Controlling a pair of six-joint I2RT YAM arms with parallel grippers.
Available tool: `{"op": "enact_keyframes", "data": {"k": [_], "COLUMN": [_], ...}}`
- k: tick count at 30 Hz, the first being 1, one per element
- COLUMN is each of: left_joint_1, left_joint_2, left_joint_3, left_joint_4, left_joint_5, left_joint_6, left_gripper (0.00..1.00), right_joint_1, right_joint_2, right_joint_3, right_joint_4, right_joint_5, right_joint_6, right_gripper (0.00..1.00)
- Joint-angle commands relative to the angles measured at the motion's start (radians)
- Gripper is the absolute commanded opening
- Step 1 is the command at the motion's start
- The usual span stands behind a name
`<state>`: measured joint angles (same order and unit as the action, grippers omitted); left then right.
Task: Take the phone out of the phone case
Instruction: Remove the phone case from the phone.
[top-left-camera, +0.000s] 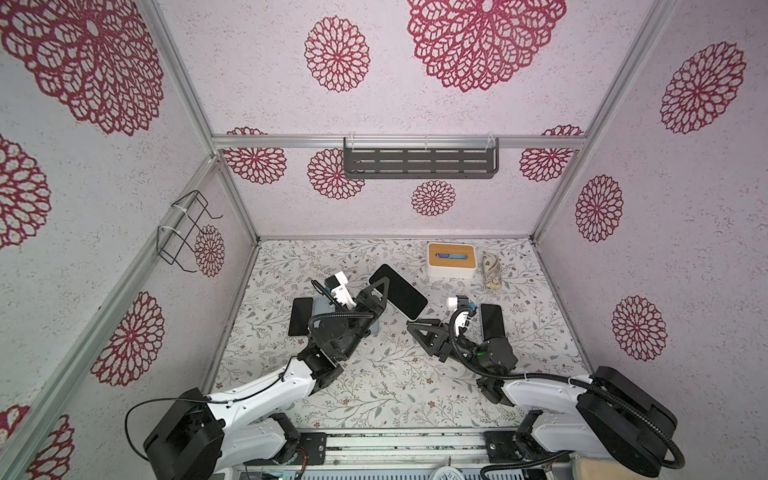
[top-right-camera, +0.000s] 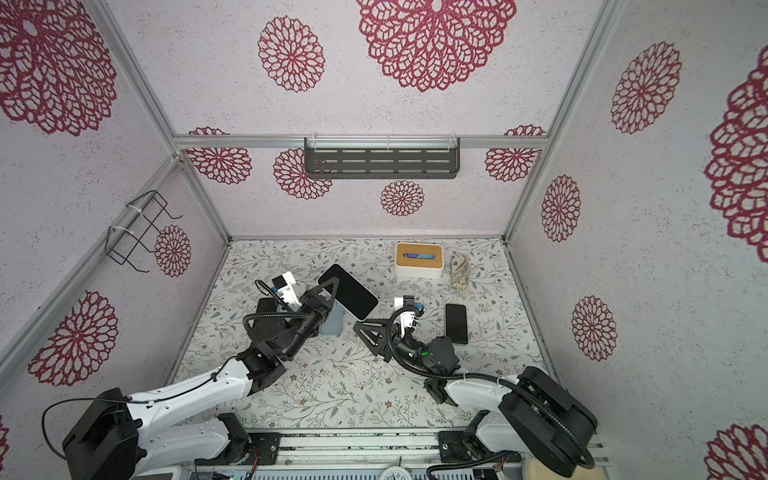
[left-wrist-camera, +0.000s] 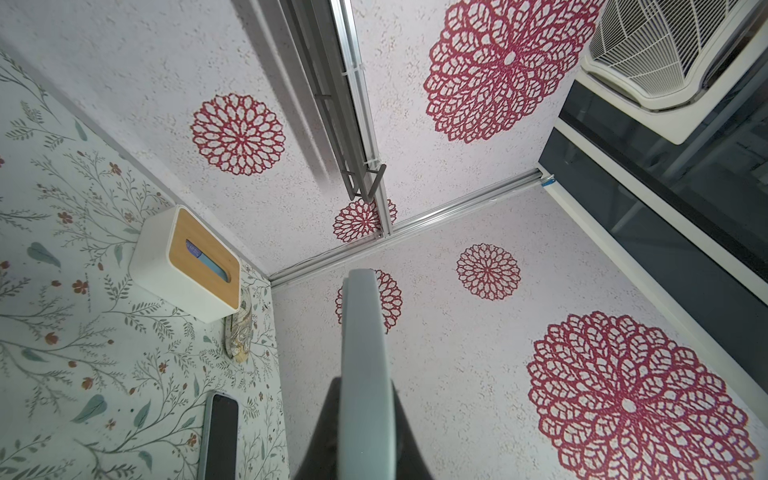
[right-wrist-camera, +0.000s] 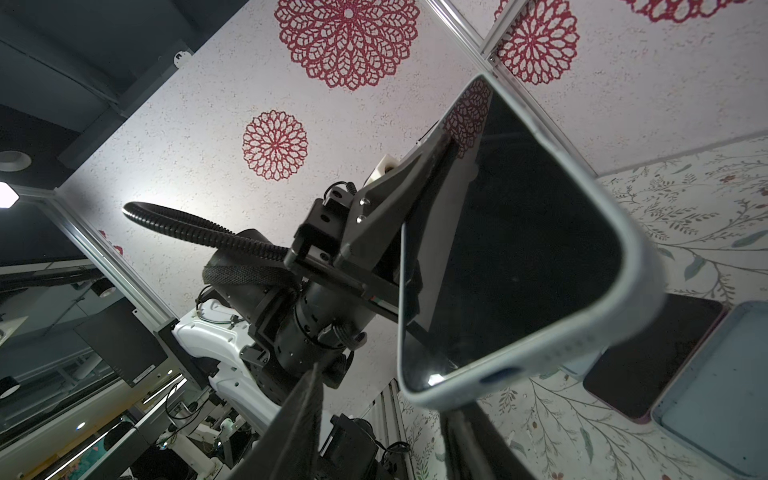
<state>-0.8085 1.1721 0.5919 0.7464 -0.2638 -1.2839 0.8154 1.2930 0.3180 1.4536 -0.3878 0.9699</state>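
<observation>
Left end effector (top-left-camera: 385, 293) is clamped on the phone (top-left-camera: 401, 291), which sits in its pale phone case (right-wrist-camera: 540, 357) and is held tilted above the table (top-left-camera: 374, 395), mid-frame in both top views. Right end effector (top-left-camera: 412, 325) is just by its lower corner, jaws apart.

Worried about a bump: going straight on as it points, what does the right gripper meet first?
Probably the cased phone, low corner first, held by the left gripper, just ahead of the right gripper.

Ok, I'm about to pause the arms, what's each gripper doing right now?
Left gripper: shut on the cased phone.
Right gripper: open, jaws by the phone's near corner, holding nothing.
</observation>
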Motion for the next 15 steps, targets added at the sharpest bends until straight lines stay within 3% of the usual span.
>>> {"op": "enact_keyframes", "data": {"k": [1,15], "left_joint_1": [-0.013,-0.014], "left_joint_2": [-0.007,-0.032], "left_joint_3": [0.024,-0.010], "left_joint_4": [0.083,0.092], "left_joint_5": [0.014,0.010], "left_joint_6": [-0.007,-0.010], "left_gripper": [0.00,0.00], "right_joint_1": [0.001,-0.019], "right_joint_2": [0.012,0.063], "right_joint_3": [0.032,0.046], "right_joint_4": [0.111,0.157], "right_joint_5": [0.012,0.023], "right_joint_6": [0.009,0.029], "right_gripper": [0.46,0.24]}}
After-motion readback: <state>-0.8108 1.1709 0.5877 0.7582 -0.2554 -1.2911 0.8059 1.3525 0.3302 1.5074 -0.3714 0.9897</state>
